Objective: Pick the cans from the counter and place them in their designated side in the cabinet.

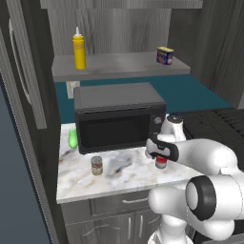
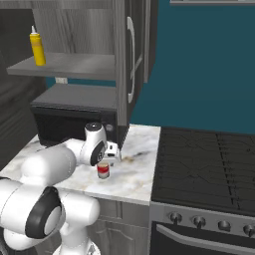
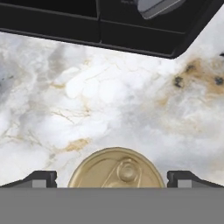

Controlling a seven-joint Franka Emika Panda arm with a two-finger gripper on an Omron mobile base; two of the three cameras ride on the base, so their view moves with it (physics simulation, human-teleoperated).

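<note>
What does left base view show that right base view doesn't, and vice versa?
Left base view alone: the brownish can standing on the counter, a green item beside the microwave, and the blue-and-yellow tin on the cabinet shelf.
Right base view alone: the stove's front knobs.
Both: the red-and-white can under the gripper, and the yellow bottle.

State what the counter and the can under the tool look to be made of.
Counter: polished stone, probably marble, going by its white-grey veining with tan blotches. Can: metal, judging by the shiny gold-toned lid with a pull tab; red-and-white label, probably paper.
</note>
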